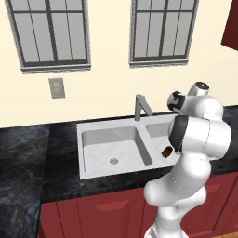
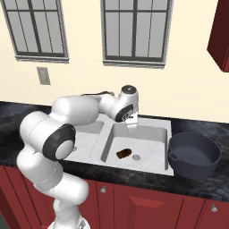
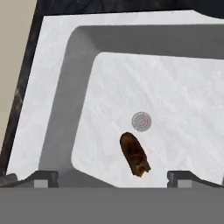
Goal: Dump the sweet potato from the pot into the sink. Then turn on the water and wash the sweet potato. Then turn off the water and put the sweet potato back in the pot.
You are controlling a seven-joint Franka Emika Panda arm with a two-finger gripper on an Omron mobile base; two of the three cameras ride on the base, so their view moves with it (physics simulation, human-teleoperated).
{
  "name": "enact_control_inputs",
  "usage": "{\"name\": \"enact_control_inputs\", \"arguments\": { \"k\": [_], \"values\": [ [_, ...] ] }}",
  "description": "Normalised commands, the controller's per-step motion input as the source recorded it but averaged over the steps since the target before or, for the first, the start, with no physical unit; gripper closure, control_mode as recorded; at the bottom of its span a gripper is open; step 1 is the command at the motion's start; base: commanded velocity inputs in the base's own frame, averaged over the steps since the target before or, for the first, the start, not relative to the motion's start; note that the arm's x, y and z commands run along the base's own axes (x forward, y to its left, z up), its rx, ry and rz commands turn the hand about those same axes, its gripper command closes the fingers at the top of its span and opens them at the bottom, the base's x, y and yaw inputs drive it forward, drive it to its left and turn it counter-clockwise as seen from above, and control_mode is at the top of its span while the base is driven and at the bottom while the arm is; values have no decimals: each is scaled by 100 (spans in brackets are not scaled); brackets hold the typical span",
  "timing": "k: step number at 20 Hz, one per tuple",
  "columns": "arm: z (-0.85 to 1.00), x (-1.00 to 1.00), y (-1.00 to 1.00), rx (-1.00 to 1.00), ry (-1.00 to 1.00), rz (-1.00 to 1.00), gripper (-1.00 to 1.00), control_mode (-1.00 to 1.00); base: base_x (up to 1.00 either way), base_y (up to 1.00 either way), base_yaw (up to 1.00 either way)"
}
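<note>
One sweet potato (image 3: 134, 154) lies beside the drain (image 3: 141, 121); tool (image 3: 113, 177) spread wide above; pot (image 2: 194, 154) seemingly empty.

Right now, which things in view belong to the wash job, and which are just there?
Job:
sweet potato, lying in the right basin beside its drain
sink
pot, on the counter beside the sink
faucet

Just there:
windows
wall outlet
red cabinets

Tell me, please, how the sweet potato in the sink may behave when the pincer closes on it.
The sweet potato looks oblong and rounded, so it may roll on the smooth basin floor of the sink if pushed sideways. It seems solid, so probably stiff. It is small, likely light. The open pincer should close across its narrow width.
</note>
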Motion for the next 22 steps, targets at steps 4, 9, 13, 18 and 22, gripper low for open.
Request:
{"name": "enact_control_inputs", "arguments": {
  "k": [4,9,13,18,22],
  "values": [
    [-9,-31,8,-3,12,26,-100,-100,0,0,0],
    [-37,-22,0,0,5,30,-100,-100,0,0,0],
    [-54,-4,0,0,4,27,-100,-100,0,0,0],
    [-45,0,0,0,5,21,-100,-100,0,0,0],
    [-49,4,2,-4,8,19,-100,-100,0,0,0]
  ]
}}
